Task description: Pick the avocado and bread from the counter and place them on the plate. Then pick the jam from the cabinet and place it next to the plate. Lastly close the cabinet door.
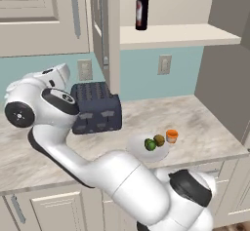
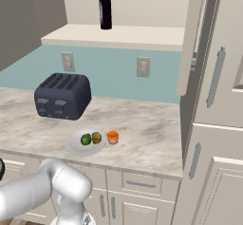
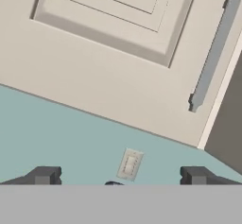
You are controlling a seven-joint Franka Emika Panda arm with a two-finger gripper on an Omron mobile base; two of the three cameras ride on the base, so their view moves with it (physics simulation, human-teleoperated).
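Observation:
The white plate lies on the counter. On it sit the green avocado and the brown bread. The orange jam stands on the counter just right of the plate. The cabinet door hangs open beside the pale shelf. My gripper is open and holds nothing. It faces the teal wall under a closed neighbouring cabinet door, up and left of the toaster.
A dark toaster stands on the counter behind the plate. A tall wine bottle stands on the cabinet shelf. The closed door in the hand view has a grey bar handle, with a wall outlet below.

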